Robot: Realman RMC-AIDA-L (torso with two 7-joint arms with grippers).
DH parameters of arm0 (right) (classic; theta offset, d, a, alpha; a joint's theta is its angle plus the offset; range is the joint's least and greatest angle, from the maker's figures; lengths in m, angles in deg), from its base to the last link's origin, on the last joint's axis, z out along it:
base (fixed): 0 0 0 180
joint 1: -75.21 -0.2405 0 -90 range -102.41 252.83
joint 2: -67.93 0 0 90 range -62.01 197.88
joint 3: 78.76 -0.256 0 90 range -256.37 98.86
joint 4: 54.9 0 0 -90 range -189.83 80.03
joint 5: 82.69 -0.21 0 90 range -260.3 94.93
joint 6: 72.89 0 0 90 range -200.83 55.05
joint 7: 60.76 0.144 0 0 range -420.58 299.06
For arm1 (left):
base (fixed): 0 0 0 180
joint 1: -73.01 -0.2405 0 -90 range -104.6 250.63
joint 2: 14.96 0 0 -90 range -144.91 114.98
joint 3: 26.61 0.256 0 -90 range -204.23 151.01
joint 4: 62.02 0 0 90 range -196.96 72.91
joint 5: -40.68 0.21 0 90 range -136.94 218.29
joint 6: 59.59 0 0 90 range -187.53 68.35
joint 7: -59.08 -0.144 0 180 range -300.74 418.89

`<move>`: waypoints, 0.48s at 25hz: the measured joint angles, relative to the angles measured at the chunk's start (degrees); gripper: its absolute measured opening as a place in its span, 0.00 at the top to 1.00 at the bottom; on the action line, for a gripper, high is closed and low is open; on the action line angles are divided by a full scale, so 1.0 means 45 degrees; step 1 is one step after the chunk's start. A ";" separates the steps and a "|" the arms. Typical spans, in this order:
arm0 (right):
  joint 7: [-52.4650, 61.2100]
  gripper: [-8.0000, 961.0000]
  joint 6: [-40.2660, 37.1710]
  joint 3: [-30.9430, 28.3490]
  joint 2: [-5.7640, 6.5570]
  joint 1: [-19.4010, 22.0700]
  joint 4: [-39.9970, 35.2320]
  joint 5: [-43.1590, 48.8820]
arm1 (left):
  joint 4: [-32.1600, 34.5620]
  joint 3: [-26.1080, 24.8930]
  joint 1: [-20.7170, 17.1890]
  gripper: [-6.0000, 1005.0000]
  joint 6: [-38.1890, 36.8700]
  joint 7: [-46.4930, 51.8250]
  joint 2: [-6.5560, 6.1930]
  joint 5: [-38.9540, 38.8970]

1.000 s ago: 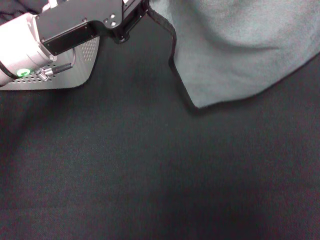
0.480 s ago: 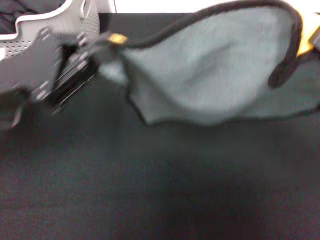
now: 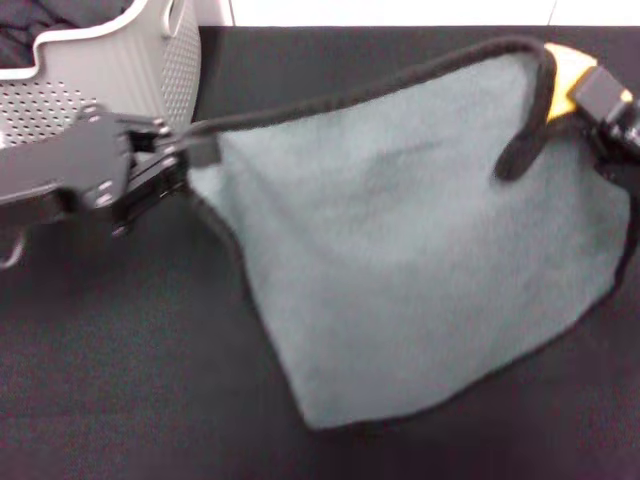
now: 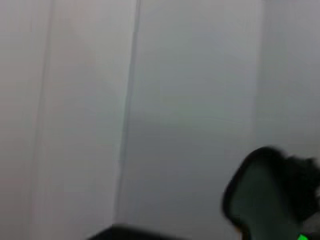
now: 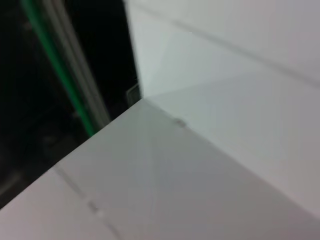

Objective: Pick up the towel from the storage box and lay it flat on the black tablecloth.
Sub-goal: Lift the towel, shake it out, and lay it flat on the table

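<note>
The grey-teal towel (image 3: 410, 260) hangs spread between both grippers above the black tablecloth (image 3: 120, 380) in the head view. Its black-stitched top edge runs taut from left to right, and an orange-yellow fold shows at the right corner. My left gripper (image 3: 185, 155) is shut on the towel's left corner, just in front of the storage box (image 3: 110, 70). At the right edge of the view my right gripper (image 3: 600, 105) is shut on the towel's other corner. The towel's lower part hangs above the cloth. The left wrist view shows part of the towel.
The light grey perforated storage box stands at the back left on the tablecloth. A white strip (image 3: 400, 12) runs along the far edge. Besides the towel, the wrist views show only pale walls and a dark shape.
The towel has been drawn out wider and lower, its bottom now reaching farther down over the black cloth. The left gripper moved lower and its corner grip shows clearly.
</note>
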 joint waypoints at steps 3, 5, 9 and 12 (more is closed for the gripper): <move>0.0474 0.86 -0.0491 -0.0702 -0.0040 -0.0506 0.1176 -0.0003 | -0.0793 -0.0192 0.0942 0.95 0.1453 -0.0001 0.0116 0.1227; 0.0938 0.86 -0.1402 -0.0956 -0.0052 -0.0745 0.2005 0.0004 | -0.1322 -0.0174 0.1734 0.95 0.2526 0.0042 0.0182 0.2184; 0.1284 0.85 -0.2656 -0.1461 -0.0048 -0.1213 0.3248 0.0007 | -0.2060 -0.0146 0.2812 0.94 0.4202 -0.0083 0.0402 0.3696; 0.1264 0.85 -0.2765 -0.2154 -0.0048 -0.1802 0.4029 0.0012 | -0.2180 -0.0110 0.3011 0.94 0.5012 -0.0261 0.0504 0.3930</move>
